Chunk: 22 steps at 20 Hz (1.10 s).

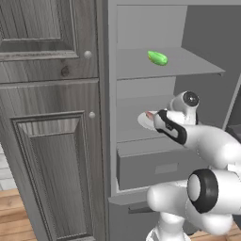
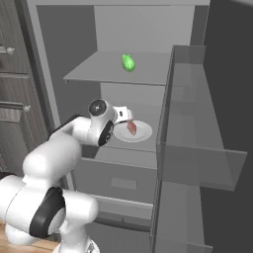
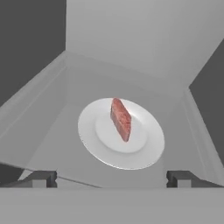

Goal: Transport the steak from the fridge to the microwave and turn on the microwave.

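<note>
Nearest: two-finger dark gripper point(image 3: 112, 178), jaws spread wide, nothing held, hovering at the shelf front. Just ahead & slightly below, the round white plate point(image 3: 94, 151) is seen on the mid shelf of the light grey fridge point(image 2: 143, 94). On it, approx. centred, lies the small pinkish-red steak slab point(image 3: 121, 118); its long axis runs away from the hand, slightly diagonal. Farther, upper shelf: bright green oblong vegetable point(image 2: 128, 63), well apart.

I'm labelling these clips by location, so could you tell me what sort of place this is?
Most likely a home kitchen, rendered in simulation: an open fridge with grey shelves holds a steak on a white plate and a green vegetable, beside a dark wood-panelled cabinet.
</note>
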{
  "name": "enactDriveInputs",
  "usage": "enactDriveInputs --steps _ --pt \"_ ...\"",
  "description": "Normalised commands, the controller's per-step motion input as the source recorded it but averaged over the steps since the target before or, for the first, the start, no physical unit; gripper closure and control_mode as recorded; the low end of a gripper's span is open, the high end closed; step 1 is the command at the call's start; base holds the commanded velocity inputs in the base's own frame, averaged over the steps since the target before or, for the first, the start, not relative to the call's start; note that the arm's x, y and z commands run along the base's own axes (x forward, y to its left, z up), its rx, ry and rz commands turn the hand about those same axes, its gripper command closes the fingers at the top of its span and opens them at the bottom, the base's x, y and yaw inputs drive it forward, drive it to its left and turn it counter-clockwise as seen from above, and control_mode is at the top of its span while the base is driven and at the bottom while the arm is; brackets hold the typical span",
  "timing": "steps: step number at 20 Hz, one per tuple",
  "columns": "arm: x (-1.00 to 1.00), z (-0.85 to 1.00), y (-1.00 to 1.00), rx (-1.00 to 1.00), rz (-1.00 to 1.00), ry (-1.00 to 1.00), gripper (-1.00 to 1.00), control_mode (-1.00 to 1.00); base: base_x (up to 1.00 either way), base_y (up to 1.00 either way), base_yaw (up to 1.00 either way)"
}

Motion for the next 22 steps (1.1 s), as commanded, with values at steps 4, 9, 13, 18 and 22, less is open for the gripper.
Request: enactDriveInputs --steps 4,9,13,18,22 --pt "0.28 -0.19 -0.19 -0.01 0.00 0.01 -1.00 -1.00 0.00 0.00 0.00" --pt "0.14 -0.20 -0.15 0.00 0.00 0.00 -1.00 -1.00 0.00 0.00 0.00" --pt "0.12 -0.17 -0.10 0.01 0.00 0.00 -1.00 -1.00 0.00 0.00 0.00" --pt "0.11 -0.04 -0.01 0.04 0.00 0.00 -1.00 -1.00 0.00 0.00 0.00" --pt "0.14 -0.01 -0.03 0.08 0.00 0.02 -1.00 -1.00 0.00 0.00 0.00"
